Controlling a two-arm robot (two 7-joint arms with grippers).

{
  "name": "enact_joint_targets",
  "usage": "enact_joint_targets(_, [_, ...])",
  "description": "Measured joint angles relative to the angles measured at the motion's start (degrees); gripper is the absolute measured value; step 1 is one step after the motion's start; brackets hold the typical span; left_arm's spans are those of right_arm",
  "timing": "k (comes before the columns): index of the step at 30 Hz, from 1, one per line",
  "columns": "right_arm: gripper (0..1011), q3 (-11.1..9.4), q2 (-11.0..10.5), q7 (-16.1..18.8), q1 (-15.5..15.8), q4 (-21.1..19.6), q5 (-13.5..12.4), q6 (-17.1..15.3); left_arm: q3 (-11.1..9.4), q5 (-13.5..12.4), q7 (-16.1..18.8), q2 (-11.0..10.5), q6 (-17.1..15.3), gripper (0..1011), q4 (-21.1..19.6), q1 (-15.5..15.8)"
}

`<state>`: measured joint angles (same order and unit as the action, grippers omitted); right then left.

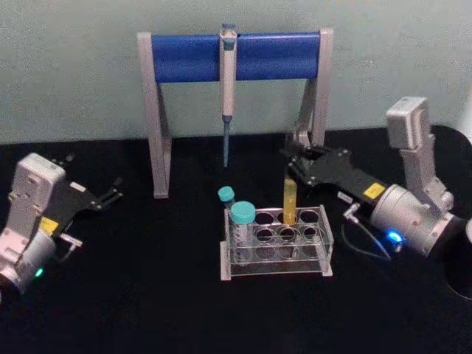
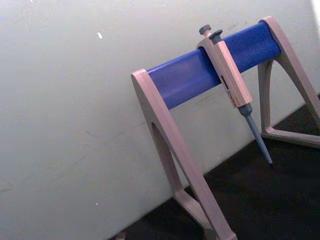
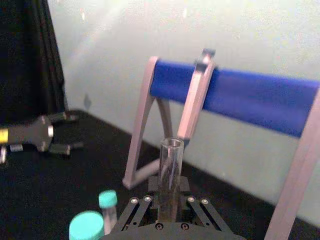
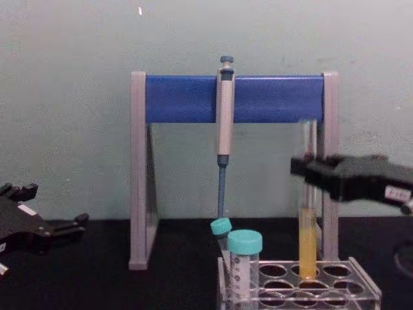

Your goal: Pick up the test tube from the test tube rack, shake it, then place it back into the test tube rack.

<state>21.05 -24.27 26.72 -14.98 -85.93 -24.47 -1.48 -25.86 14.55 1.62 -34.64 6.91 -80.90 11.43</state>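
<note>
The test tube stands upright in a back-row hole of the clear test tube rack, yellow liquid in its lower part. In the chest view the test tube rises well above the rack. My right gripper reaches in from the right and is shut on the tube's upper half, also seen from the chest. From the right wrist, the test tube's open mouth rises between that gripper's fingers. My left gripper is held open above the table at the far left.
A tall grey-legged stand with a blue crossbar stands behind the rack, a pipette hanging from it. Two teal-capped tubes sit in the rack's left end. The black table runs to a pale wall.
</note>
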Motion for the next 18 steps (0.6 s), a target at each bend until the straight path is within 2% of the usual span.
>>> enact_joint_targets(5, [233,-2.06,0.17,0.03,1.03,-1.73,-2.82,1.89,0.0,0.01,0.0,0.0,0.0,1001,0.0,0.0])
enact_joint_targets(9, [232,-3.9,0.38,0.01,1.89,-2.93,-4.95,4.73,0.0,0.0,0.0,0.0,0.0,1001,0.0,0.0])
enact_joint_targets(14, [232,-5.02,0.59,-0.58,2.5,-3.29,-4.77,8.49,0.0,0.0,0.0,0.0,0.0,1001,0.0,0.0])
enact_joint_targets(18, [232,-5.56,0.76,-1.55,2.7,-3.11,-3.07,10.32,0.0,0.0,0.0,0.0,0.0,1001,0.0,0.0])
